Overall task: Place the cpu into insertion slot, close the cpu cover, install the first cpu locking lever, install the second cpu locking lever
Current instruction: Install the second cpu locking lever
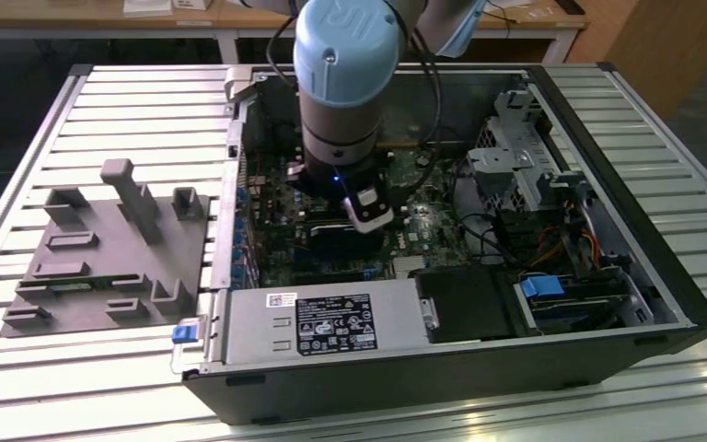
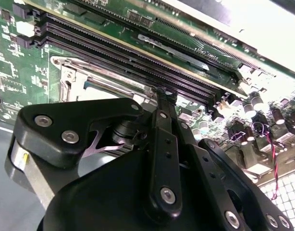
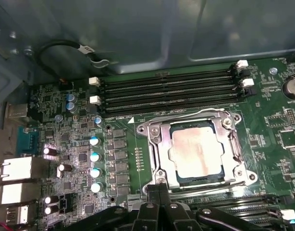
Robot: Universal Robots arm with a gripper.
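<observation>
The slatted table (image 1: 144, 110) is seen first, with an open computer case (image 1: 648, 276) laid on it and a grey fixture (image 1: 96, 267) well off to the exterior view's left of the pincer. The arm (image 1: 341, 83) is stood almost upright over the case, and the pincer (image 1: 370, 216) is lowered inside it, close above the green circuit board (image 3: 267, 120). A silver power supply box (image 1: 317, 322) is passed near the pincer, towards the front wall of the case. And now the wrist views: long black memory slots (image 3: 166, 91) are laid across the board on the far side of the socket from the pincer (image 3: 159, 188), while a row of small capacitors (image 3: 94, 163) is lined up off to one side of it. The insertion slot (image 3: 143, 130) is found just beyond the fingertips, and the cpu cover (image 3: 234, 144) is shut down flat over it. The cpu (image 3: 195, 154) is already seated in the slot, its dull metal top framed by the cover's opening, just ahead of the pincer. In the second wrist view the pincer (image 2: 163, 94) is brought right to the near edge of the socket. The fingers are drawn together with hardly a gap. A thin lever wire may be caught between them, but that cannot be made out.
</observation>
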